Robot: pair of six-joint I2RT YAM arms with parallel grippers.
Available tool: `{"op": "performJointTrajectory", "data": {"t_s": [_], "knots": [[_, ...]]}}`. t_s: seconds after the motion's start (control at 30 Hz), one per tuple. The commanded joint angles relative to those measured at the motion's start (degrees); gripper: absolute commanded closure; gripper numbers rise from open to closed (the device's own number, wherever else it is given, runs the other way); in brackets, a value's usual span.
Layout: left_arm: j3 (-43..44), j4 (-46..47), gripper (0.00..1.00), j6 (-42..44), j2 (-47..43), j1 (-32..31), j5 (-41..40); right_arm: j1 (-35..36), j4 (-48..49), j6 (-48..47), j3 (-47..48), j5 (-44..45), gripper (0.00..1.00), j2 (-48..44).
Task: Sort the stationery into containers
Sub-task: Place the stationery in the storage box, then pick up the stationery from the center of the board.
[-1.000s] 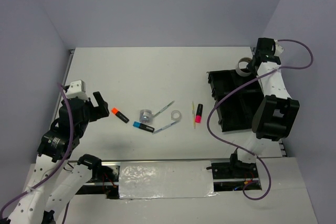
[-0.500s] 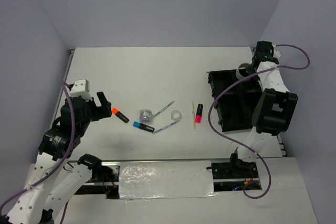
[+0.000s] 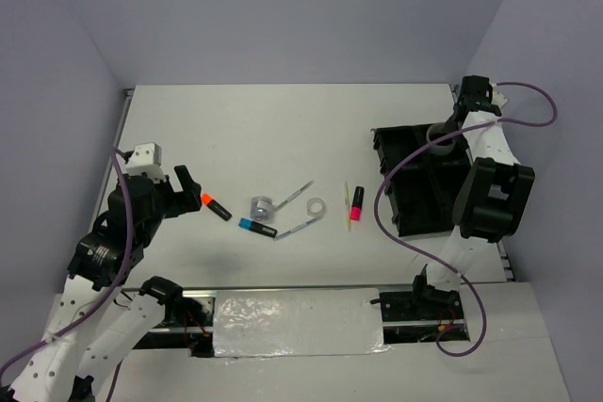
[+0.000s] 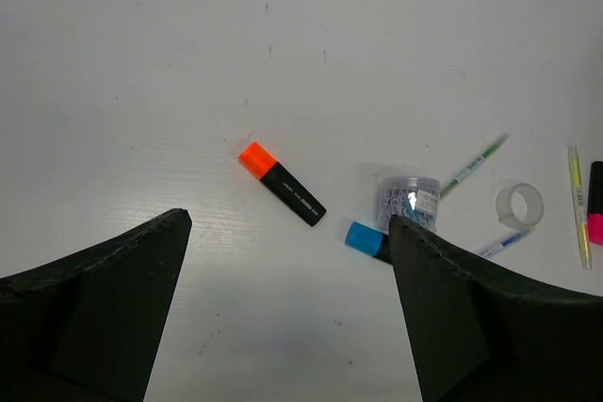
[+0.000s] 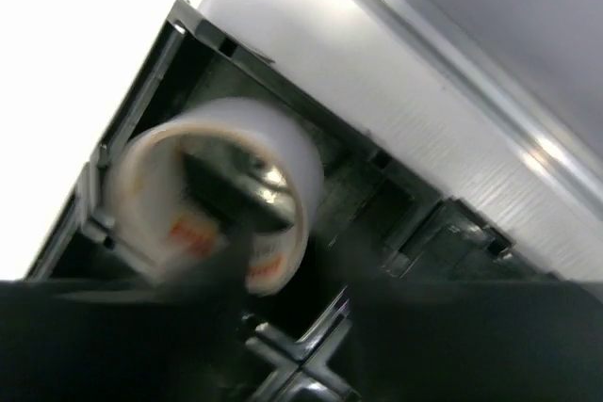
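The stationery lies mid-table: an orange-capped highlighter (image 3: 215,205) (image 4: 281,184), a blue-capped one (image 3: 255,226) (image 4: 363,237), a silver cylinder (image 3: 261,205) (image 4: 410,202), a clear tape roll (image 3: 315,206) (image 4: 520,205), two slim pens (image 3: 298,193) (image 3: 300,225), a yellow stick (image 3: 346,204) and a pink-capped highlighter (image 3: 356,202). My left gripper (image 3: 184,190) (image 4: 289,223) hangs open just left of the orange highlighter. The black containers tray (image 3: 424,181) sits at the right. Above its far corner my right gripper (image 3: 445,129) (image 5: 283,261) shows blurred, its jaws spread. A white tape roll (image 5: 212,190) sits loose at them, over a compartment.
Grey walls close in the table on the left, back and right. A metal rail (image 5: 490,91) runs behind the tray (image 5: 141,91). The right arm's purple cable (image 3: 396,185) hangs across the tray.
The right gripper's jaws have spread apart over the tray's far corner, and the white tape roll has sunk lower there. The left gripper shifted slightly toward the orange highlighter, then stayed still.
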Motion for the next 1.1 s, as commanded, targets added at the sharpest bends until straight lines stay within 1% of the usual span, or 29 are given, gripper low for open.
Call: {"op": "performJointTrajectory", "data": {"t_s": [0.0,0.03,0.07,0.13,0.23,0.27,0.33,0.37,0.4,0.43,0.47,0.5,0.57,0.6,0.67,0.7,0.73,0.8,0.83,0.93,1.07], "knots": [[0.06,2.37,0.01,0.73,-0.27,-0.38,0.28,-0.53,1.48,-0.02,-0.42,1.14,0.42,0.09],[0.14,2.29,0.01,0.82,-0.19,-0.38,0.28,-0.44,1.05,0.51,0.01,0.96,0.35,0.18],[0.06,2.29,0.01,0.73,-0.19,-0.38,0.28,-0.53,0.35,0.60,0.28,0.70,0.33,0.27],[0.06,2.28,0.01,0.73,-0.01,-0.47,0.28,-0.53,0.34,0.51,0.72,-0.52,0.32,0.01],[0.06,2.29,0.01,0.91,0.08,-0.47,0.37,-0.27,-0.01,0.69,1.51,-4.83,0.32,-1.48],[0.06,2.29,0.01,0.91,0.16,-0.47,0.46,0.17,-0.19,0.69,1.69,-6.58,0.32,-3.23],[0.14,2.20,0.01,0.91,0.25,-0.47,0.29,2.97,0.77,-0.88,1.16,-8.34,0.32,-5.96],[0.14,2.11,0.01,0.73,0.25,-0.38,0.11,4.38,1.21,-1.59,0.90,-9.14,0.32,-9.02],[0.23,2.02,0.01,0.65,0.25,-0.47,-0.24,6.22,2.26,-2.47,0.46,-11.49,0.32,-10.61],[0.23,1.93,0.01,0.64,0.17,-0.47,-0.50,11.02,2.97,-5.52,-0.76,-12.74,0.32,-12.20],[0.32,1.76,0.01,0.47,0.08,-0.47,-0.77,13.94,3.06,-6.86,-1.29,-13.10,0.32,-15.00],[0.32,1.67,0.01,0.29,-0.18,-0.47,-1.21,21.19,3.24,-10.00,-2.95,-13.71,0.33,-16.15],[0.32,1.49,0.01,0.12,-0.36,-0.47,-1.65,28.35,2.36,-11.78,-4.81,-12.67,0.35,-18.18],[0.41,1.41,0.01,0.03,-0.45,-0.38,-2.08,35.52,2.10,-12.75,-6.99,-12.05,0.37,-18.54],[0.32,1.41,0.01,-0.06,-0.54,-0.38,-2.26,42.59,1.92,-11.97,-9.20,-9.51,0.43,-18.45],[0.32,1.41,0.01,-0.06,-0.45,-0.47,-2.18,46.10,1.83,-10.32,-10.78,-5.84,0.46,-18.10],[0.32,1.41,0.01,-0.06,-0.36,-0.38,-2.18,52.66,2.09,-9.17,-11.23,-4.07,0.47,-17.58],[0.41,1.49,0.01,0.03,-0.01,-0.47,-2.09,57.98,1.23,-6.62,-10.97,-0.73,0.47,-14.51],[0.41,1.49,0.01,0.12,0.25,-0.47,-2.00,62.18,-0.70,-5.30,-10.53,1.03,0.47,-13.37],[0.50,1.41,0.01,0.03,0.87,-0.47,-2.09,67.56,-1.94,-2.66,-9.56,4.56,0.45,-9.49],[0.41,1.41,0.01,0.03,0.78,-0.47,-1.91,69.95,-3.53,-1.16,-9.73,5.88,0.44,-5.54]]}}
